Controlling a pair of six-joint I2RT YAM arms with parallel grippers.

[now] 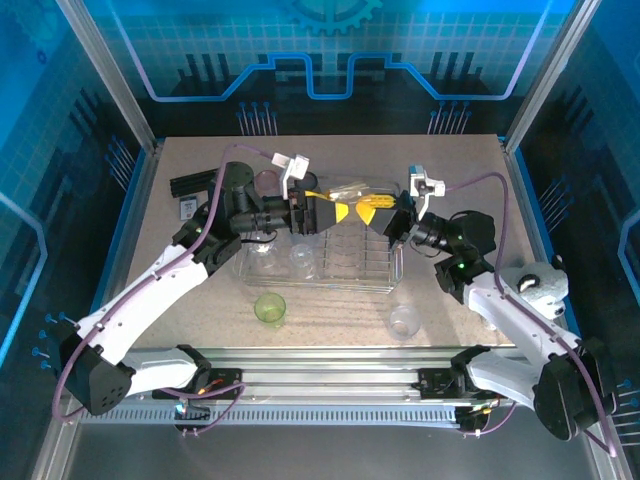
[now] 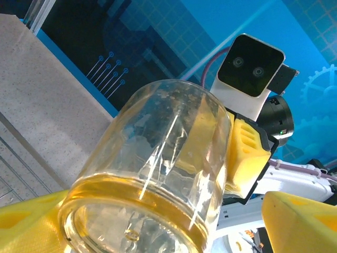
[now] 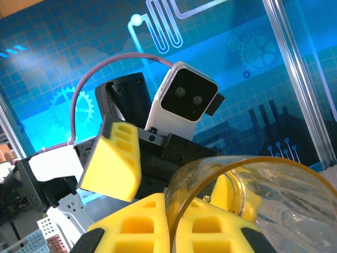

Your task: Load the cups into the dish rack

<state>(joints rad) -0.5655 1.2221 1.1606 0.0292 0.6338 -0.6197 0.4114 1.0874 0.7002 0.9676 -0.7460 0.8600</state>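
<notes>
We find the dish rack (image 1: 370,268) at the middle of the table (image 1: 335,325). In its left half sit the left-end cup (image 1: 262,258) and, just right of it, the inner cup (image 1: 302,258). The raised cup (image 2: 152,158) is above the rack's far side, between the left gripper (image 1: 332,212) and the right gripper (image 1: 378,208). Before the rack, toward the table's near edge and well apart, stand the near-left cup (image 1: 269,308) and the near-right cup (image 1: 404,321). A ridged bar (image 1: 195,183) lies by the far left corner.
</notes>
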